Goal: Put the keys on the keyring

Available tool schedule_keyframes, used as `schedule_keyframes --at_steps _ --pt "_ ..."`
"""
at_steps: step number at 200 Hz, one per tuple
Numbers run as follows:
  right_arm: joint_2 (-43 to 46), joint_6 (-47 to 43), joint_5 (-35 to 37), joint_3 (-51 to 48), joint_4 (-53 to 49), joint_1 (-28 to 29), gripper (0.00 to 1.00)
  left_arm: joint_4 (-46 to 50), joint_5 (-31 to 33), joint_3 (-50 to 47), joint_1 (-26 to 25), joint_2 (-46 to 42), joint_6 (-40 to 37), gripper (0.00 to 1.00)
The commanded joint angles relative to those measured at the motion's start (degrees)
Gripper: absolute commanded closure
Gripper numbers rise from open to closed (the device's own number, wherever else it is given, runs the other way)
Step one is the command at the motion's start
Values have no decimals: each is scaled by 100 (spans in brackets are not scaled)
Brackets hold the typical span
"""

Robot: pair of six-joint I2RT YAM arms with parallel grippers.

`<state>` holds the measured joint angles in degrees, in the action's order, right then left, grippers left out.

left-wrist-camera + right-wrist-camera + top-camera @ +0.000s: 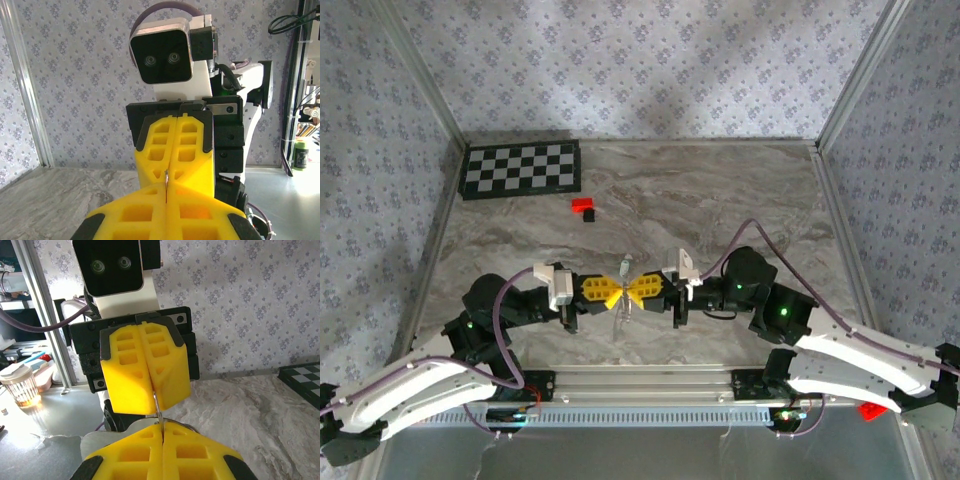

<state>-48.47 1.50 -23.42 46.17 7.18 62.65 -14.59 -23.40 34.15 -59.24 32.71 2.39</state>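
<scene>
key point(165, 176): a thin, pale silvery sliver seen edge-on and upright, at the spot where the two grippers' tips meet, at the middle of the table's near half.
keyring point(623, 318): a fine pale strand just near of the meeting fingertips, with another pale wisp just far of them. It is too thin to tell whether it is threaded through the key.
left gripper point(615, 291): reaches in from the left. Its yellow fingers point(127, 370) are pressed flat together, with the key's edge in their seam.
right gripper point(642, 290): reaches in from the right, tip to tip with the left gripper. Its yellow fingers are likewise closed tight, and the same sliver rises from between them.
table point(740, 190): a grey marbled top with patterned walls on three sides.
red-and-black block point(584, 207): lies on the table farther back, a little left of centre and well apart from the grippers.
checkerboard point(521, 168): lies flat in the far left corner.
purple cables point(760, 232): arch over each arm behind its wrist.
</scene>
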Motion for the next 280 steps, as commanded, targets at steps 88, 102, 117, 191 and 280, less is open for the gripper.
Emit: schedule_keyframes --at_steps 88,102,117,191,280 --pt "-201 188 -86 257 381 -43 91 44 -218 308 18 -54 -112 100" --pt "-188 193 -65 243 378 -56 90 79 -209 327 22 -54 -135 100" --pt "-189 211 -100 277 322 -49 87 59 -209 320 26 -78 -124 100" --pt "-90 199 -4 256 178 -51 85 180 -104 282 18 -192 -160 100" --pt "-44 -970 92 1052 -1687 -102 100 1693 433 780 22 -290 -604 63"
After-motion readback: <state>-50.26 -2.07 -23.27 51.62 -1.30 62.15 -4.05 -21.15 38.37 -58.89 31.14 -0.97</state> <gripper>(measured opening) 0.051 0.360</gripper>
